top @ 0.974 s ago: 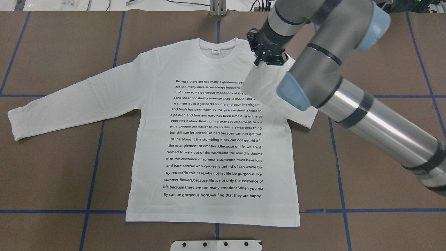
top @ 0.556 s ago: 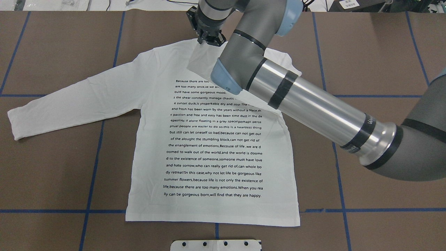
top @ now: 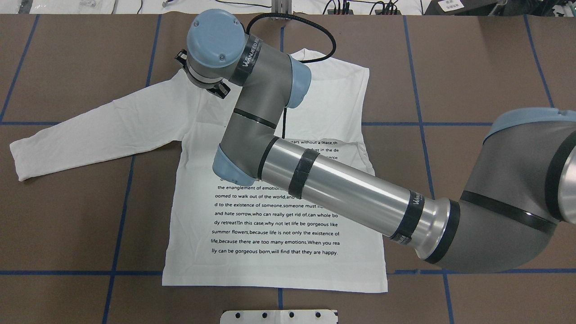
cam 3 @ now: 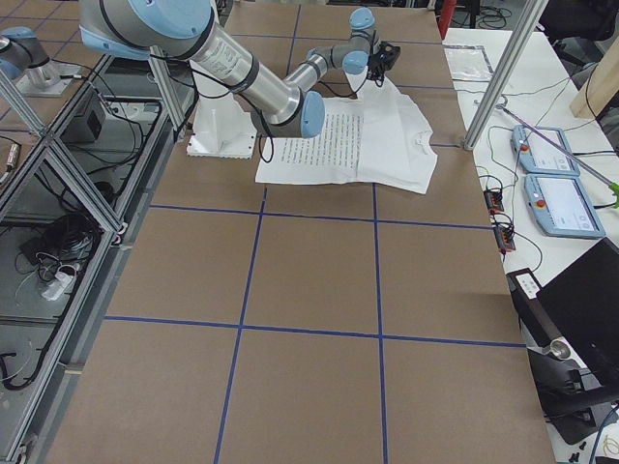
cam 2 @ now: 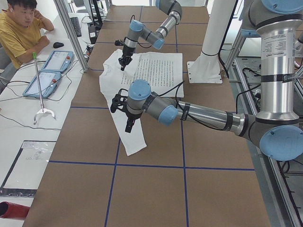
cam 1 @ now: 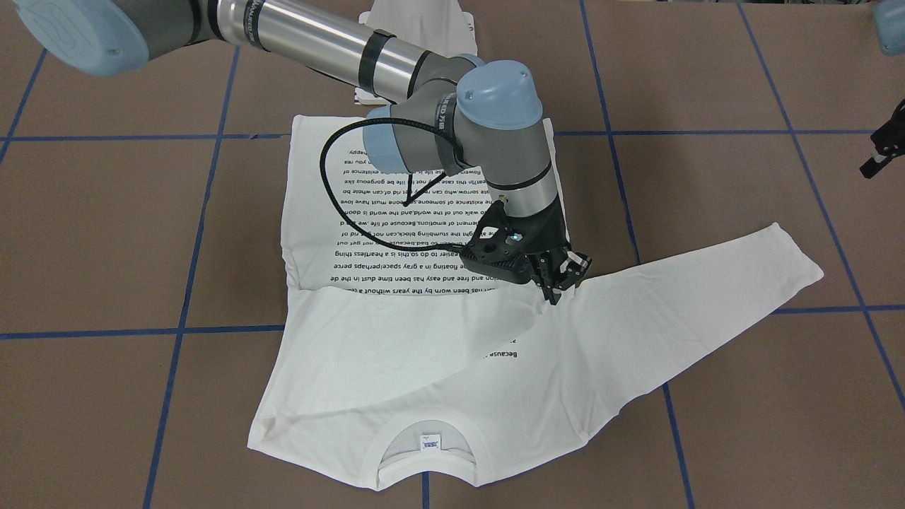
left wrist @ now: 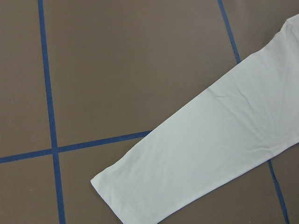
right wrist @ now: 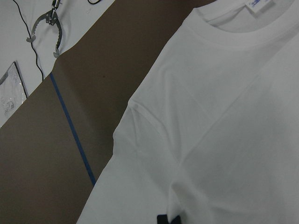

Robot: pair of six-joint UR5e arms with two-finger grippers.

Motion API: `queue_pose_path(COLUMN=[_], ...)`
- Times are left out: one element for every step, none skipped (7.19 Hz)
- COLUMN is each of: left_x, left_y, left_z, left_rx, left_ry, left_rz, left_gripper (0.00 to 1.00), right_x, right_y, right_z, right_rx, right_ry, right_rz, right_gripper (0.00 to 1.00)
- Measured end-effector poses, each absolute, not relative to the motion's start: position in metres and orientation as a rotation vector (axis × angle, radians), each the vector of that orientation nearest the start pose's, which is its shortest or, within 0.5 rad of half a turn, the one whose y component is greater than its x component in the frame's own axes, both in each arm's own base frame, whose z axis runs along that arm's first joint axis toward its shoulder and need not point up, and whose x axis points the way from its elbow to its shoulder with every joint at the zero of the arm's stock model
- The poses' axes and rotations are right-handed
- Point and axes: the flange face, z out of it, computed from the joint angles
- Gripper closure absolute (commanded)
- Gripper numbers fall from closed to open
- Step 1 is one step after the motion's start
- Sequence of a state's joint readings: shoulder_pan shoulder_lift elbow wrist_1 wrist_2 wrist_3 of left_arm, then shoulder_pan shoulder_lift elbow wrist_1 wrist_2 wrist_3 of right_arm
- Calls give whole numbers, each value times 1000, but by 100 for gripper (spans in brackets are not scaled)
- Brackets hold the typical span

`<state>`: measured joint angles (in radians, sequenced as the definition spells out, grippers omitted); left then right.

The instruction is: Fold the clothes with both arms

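A: The white long-sleeved T-shirt [top: 274, 270] lies flat in the middle of the brown table [top: 495, 67]. It's print side up, hem toward the robot, collar [cam 1: 424, 466] on the far side. The small neck label [cam 1: 429, 443] shows inside the collar.

B: And look at the right arm [top: 351, 189], reaching right across the shirt into the left half! Its right gripper [cam 1: 555, 290] is down at the cloth beside the left shoulder, just where the left sleeve [top: 90, 135] leaves the body.

A: The fingers are drawn close together, tips in the fabric, and the cloth rises in a small ridge to meet them. It has hold of the T-shirt by the end of the right sleeve [cam 1: 396, 332].

B: That sleeve lies folded across the chest and covers the top lines of the printed text [top: 274, 225]. 1 word peeks out under its edge in the front-facing view.

A: The left sleeve, meanwhile, stretches out flat and straight. Its cuff [left wrist: 140, 196] lies past a blue tape line [left wrist: 112, 140].

B: And the left gripper [cam 2: 130, 126]?

A: It hangs over that cuff, pointing down, clear of the cloth. Fingers apart or together? Apart, though only a sliver shows at the edge of the front-facing view.
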<state>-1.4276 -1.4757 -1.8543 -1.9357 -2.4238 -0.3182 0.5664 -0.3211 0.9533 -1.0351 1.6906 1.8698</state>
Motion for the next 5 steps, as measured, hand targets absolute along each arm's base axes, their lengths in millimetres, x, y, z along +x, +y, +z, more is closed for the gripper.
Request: queue_pose_path(left_x=[9, 10, 13, 20, 33], left_y=[-468, -468, -468, -468, -469], left_z=[517, 517, 518, 519, 527], left_rx=[310, 305, 300, 296, 285], left_ry=[929, 935, 938, 940, 944], left_rz=[75, 76, 80, 96, 120], left_gripper=[1, 1, 0, 0, 0], right_x=[-662, -667, -672, -677, -682], right_y=[-550, -547, -545, -542, -536], right_z=[8, 7, 9, 10, 6], right_rx=[66, 74, 82, 91, 100], right_ry=[-1205, -1215, -1218, -1216, -1220], right_rz=[690, 689, 690, 693, 695], right_gripper=[58, 2, 1, 1, 1])
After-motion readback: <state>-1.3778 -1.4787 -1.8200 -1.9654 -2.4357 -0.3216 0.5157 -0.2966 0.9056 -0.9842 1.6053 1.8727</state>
